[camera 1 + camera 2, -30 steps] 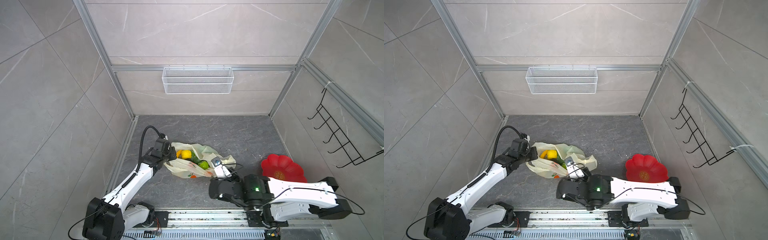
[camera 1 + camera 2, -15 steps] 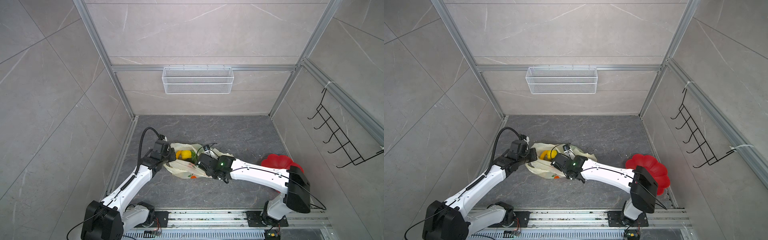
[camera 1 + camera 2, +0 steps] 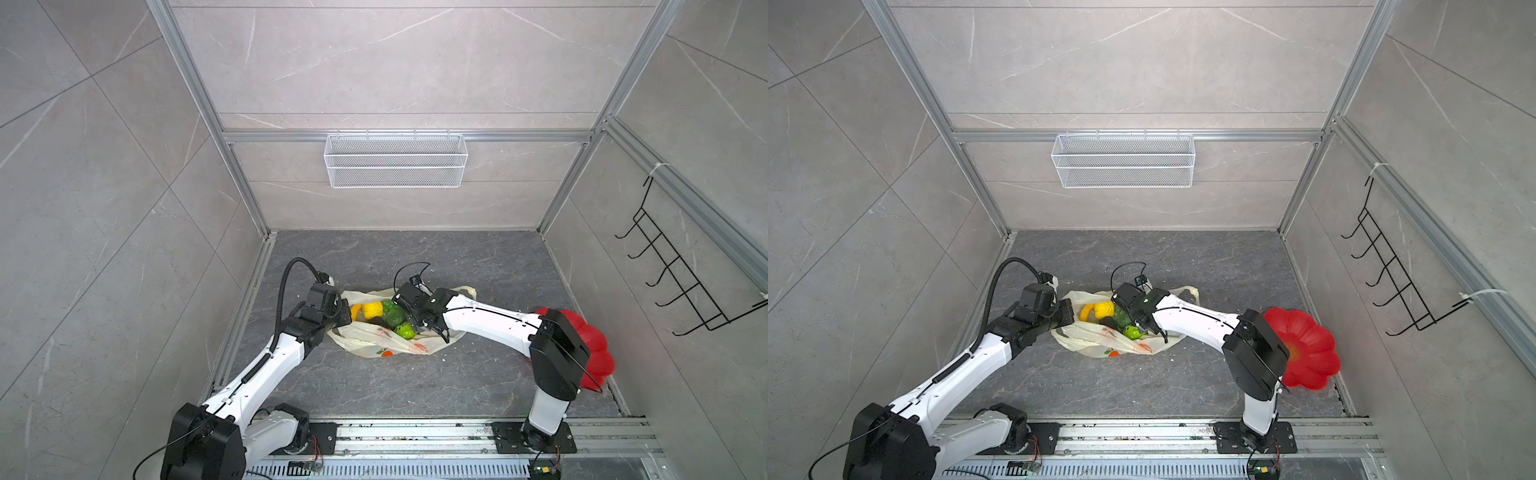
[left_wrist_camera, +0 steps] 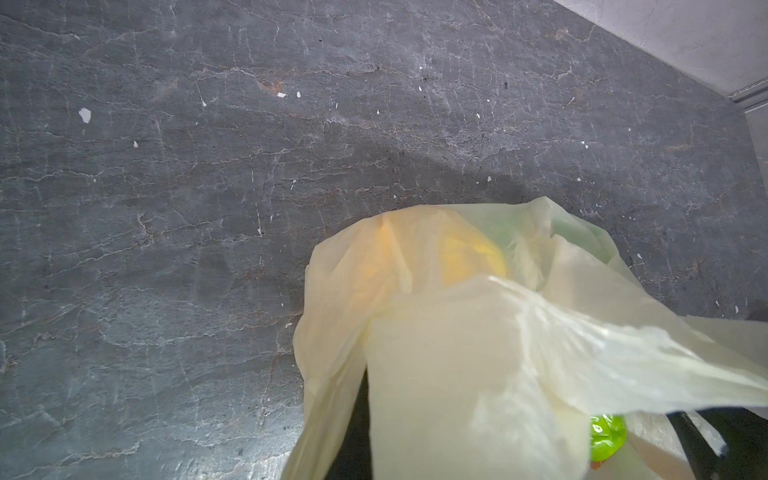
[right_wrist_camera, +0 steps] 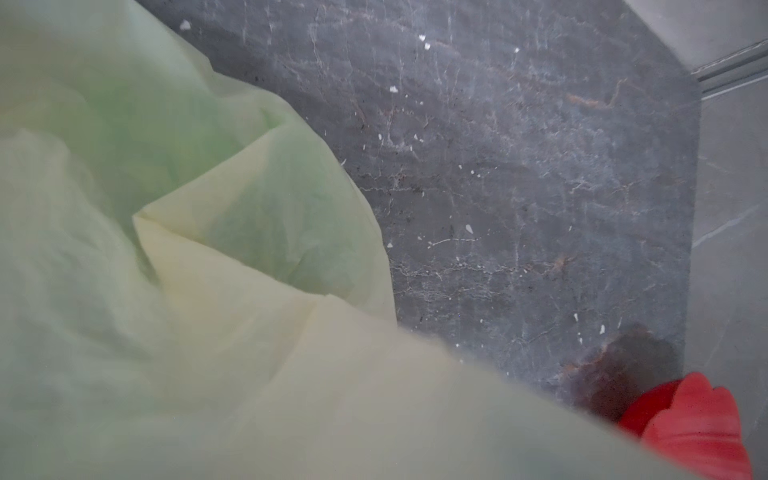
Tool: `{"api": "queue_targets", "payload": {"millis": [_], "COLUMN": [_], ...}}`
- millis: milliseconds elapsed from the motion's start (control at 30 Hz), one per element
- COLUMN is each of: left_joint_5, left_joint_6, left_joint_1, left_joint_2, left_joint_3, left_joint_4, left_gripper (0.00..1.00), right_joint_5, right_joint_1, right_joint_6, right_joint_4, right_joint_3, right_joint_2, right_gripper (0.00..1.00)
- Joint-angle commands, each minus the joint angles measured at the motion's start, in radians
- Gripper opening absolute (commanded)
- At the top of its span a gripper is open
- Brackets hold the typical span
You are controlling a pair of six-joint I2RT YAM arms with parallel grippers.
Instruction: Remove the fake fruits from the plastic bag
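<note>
Thin cream-yellow plastic bag (image 3: 370, 347) with small plastic fake fruits (image 3: 371, 309) inside.
Left gripper (image 3: 344, 312) fingers clamp the bag rim; right gripper (image 3: 410, 322) fingers among the fruits, opening not discernible.

I find no text, label, brand, number or sign that I can read in any view. The plastic bag (image 3: 365, 345) bears only small orange and red fruit prints (image 3: 386, 353), with no letters that I can make out.
</note>
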Motion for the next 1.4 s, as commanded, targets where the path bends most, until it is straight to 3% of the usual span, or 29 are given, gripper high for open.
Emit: {"api": "queue_targets", "payload": {"millis": [0,267,400,533,600,733,833,1000,1167,1267,1367], "left_joint_5": [-0.022,-0.02,-0.014,-0.047,-0.066,-0.121,-0.137,0.019,0.144,0.201,0.112], "left_joint_6": [-0.013,-0.022,-0.022,-0.018,-0.013,-0.002,0.005,-0.034,-0.067,-0.043,0.009], "left_joint_1": [0.002,0.001,0.001,0.0,0.001,0.002,0.035,0.182,0.284,0.272,0.177], "left_joint_2": [-0.023,-0.011,0.021,0.044,0.051,0.04,0.003,-0.064,0.005,0.078,0.139], "left_joint_3": [-0.013,-0.025,-0.009,0.009,0.011,0.014,-0.014,-0.103,-0.125,-0.062,0.056], "left_joint_4": [0.027,0.03,0.017,-0.01,-0.015,-0.018,0.02,0.155,0.242,0.23,0.13], "left_gripper": [0.0,0.0,0.0,0.0,0.0,0.0,0.0,0.0,0.0,0.0,0.1], "right_joint_5": [-0.086,-0.255,-0.303,-0.316,-0.322,-0.372,-0.478,-0.751,-0.887,-0.899,-0.905], "right_joint_1": [-0.03,-0.059,-0.061,-0.06,-0.061,-0.079,-0.158,-0.366,-0.475,-0.465,-0.442], "right_joint_6": [-0.009,-0.025,-0.02,-0.012,-0.005,0.021,0.078,0.231,0.348,0.35,0.368], "right_joint_4": [0.05,0.165,0.223,0.305,0.343,0.416,0.507,0.706,0.883,0.917,0.966], "right_joint_3": [0.002,-0.028,-0.038,-0.096,-0.13,-0.206,-0.306,-0.501,-0.641,-0.655,-0.661], "right_joint_2": [0.046,0.089,0.099,-0.01,-0.094,-0.274,-0.416,-0.516,-0.493,-0.465,-0.452], "right_gripper": [0.91,0.77,0.5,0.1,0.03,0.0,0.0,0.0,0.0,0.0,0.0]}}
